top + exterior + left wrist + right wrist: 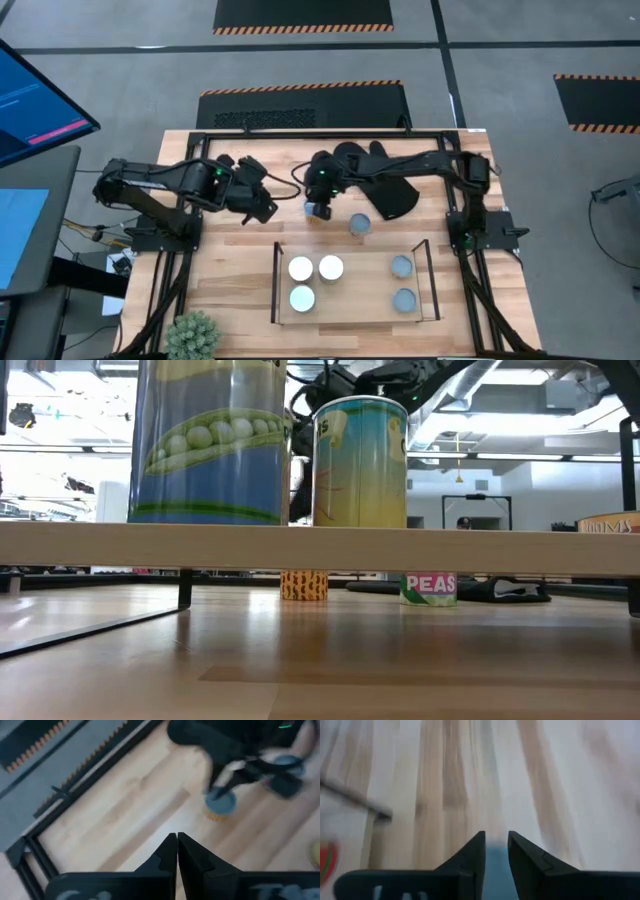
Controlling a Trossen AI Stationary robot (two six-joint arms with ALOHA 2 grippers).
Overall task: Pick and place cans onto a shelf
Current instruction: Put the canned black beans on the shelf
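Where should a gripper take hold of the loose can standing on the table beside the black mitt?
Grip the can across its round side wall, coming straight down from above. It stands upright with its top up, and the oven mitt lies close beside it, so a sideways approach looks crowded.

the floor (500,30) is grey, with black mats (303,14) (orange-striped edges). a blue screen (30,100) glows at one side. long ceiling lights (520,457) shine bright.

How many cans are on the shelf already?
5 cans sit on the shelf: three at its left end and two at its right. Two more cans are off it, behind it on the table.
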